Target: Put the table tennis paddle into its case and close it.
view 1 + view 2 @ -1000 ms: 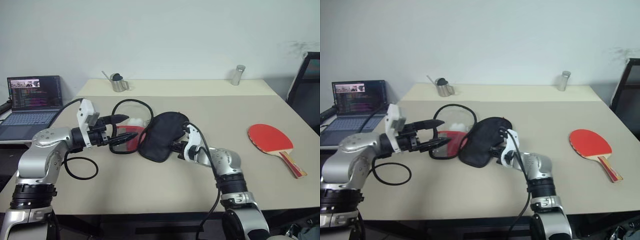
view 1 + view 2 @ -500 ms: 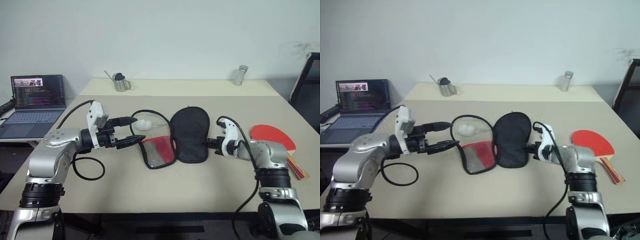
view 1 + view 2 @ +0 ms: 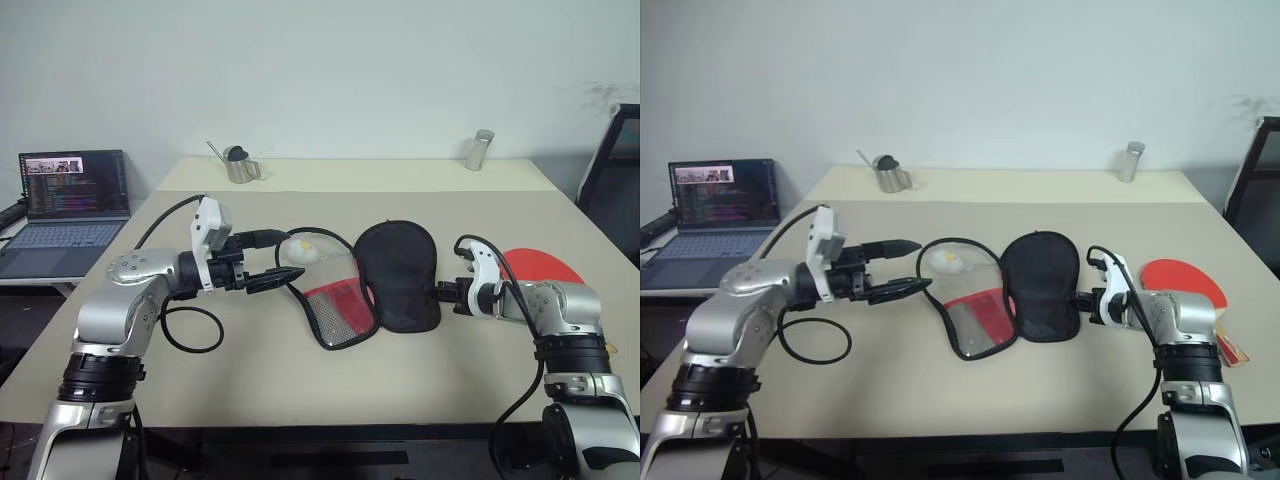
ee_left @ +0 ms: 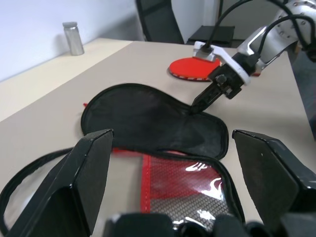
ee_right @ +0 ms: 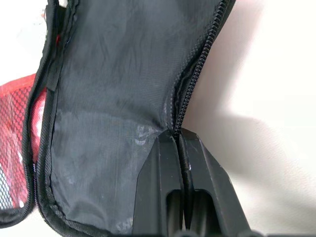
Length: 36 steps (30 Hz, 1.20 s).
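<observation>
- On the table (image 3: 250, 370): case (image 3: 398, 275) lying unzipped, black half beside red mesh half.
- Right gripper (image 3: 442, 292) pinching case's zipper edge, fingers pressed together.
- Left gripper (image 3: 283, 258) hovering spread near mesh half.
- Paddle (image 3: 545, 267) lying behind right arm.

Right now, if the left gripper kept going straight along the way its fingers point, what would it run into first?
Probably the right arm: the open left gripper points level, well above the case's spread-open halves. The right gripper is shut on the case's edge.
</observation>
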Each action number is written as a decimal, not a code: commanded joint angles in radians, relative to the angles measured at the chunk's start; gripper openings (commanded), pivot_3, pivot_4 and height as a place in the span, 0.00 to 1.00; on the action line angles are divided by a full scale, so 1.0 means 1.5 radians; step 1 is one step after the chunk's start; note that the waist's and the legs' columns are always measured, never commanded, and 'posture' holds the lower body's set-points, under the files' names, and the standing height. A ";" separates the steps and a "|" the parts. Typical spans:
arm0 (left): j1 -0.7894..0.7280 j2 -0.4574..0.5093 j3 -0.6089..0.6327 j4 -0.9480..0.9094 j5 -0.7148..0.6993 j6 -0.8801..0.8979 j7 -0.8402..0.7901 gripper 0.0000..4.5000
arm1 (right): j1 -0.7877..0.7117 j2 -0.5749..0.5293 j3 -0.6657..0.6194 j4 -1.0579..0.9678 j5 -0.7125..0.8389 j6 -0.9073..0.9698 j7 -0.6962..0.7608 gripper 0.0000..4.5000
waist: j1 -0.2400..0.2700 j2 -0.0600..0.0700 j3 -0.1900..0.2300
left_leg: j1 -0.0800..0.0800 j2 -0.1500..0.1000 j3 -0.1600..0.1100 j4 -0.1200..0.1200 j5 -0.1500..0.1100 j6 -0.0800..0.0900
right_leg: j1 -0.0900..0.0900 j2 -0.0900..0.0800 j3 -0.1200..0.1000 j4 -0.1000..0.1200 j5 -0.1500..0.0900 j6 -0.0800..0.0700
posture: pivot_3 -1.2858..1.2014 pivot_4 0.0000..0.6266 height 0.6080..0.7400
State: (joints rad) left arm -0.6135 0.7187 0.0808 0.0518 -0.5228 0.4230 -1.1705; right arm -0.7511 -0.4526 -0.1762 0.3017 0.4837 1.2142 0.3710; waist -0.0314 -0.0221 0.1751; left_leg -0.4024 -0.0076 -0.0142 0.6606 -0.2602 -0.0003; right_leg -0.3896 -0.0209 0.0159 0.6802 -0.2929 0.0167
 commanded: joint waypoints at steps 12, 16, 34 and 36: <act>-0.058 -0.018 -0.010 0.026 0.018 -0.031 -0.018 0.94 | -0.089 -0.062 -0.007 0.174 -0.064 -0.132 0.037 0.00 | 0.000 0.000 0.001 | 0.000 0.000 0.000 0.000 0.000 0.000 | 0.000 0.000 0.000 0.000 0.000 0.000 | 0.52 0.24 1.00; -0.064 -0.022 -0.013 0.031 0.022 -0.033 -0.023 0.94 | -0.090 -0.076 -0.007 0.201 -0.077 -0.147 0.046 0.00 | 0.000 0.000 0.001 | 0.000 0.000 0.000 0.000 0.000 0.000 | 0.000 0.000 0.000 0.000 0.000 0.000 | 0.52 0.24 1.00; -0.065 -0.037 -0.020 0.031 0.031 -0.039 -0.026 0.94 | -0.091 -0.077 0.013 0.222 -0.134 -0.197 0.072 0.45 | 0.000 0.000 0.001 | 0.000 0.000 0.000 0.000 0.000 0.000 | 0.000 0.000 0.000 0.000 0.000 0.000 | 0.52 0.24 1.00; -0.063 -0.036 -0.018 0.030 0.032 -0.039 -0.025 0.94 | -0.086 -0.081 0.005 0.217 -0.134 -0.203 0.075 0.61 | 0.000 0.000 0.001 | 0.000 0.000 0.000 0.000 0.000 0.000 | 0.000 0.000 0.000 0.000 0.000 0.000 | 0.52 0.24 1.00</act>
State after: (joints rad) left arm -0.6994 0.6622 0.0441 0.1248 -0.4700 0.3784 -1.2097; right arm -0.8746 -0.5482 -0.1528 0.6498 0.2854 0.9342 0.4758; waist -0.0312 -0.0222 0.1764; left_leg -0.4029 -0.0077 -0.0140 0.6609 -0.2601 -0.0004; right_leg -0.3897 -0.0208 0.0161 0.6803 -0.2929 0.0167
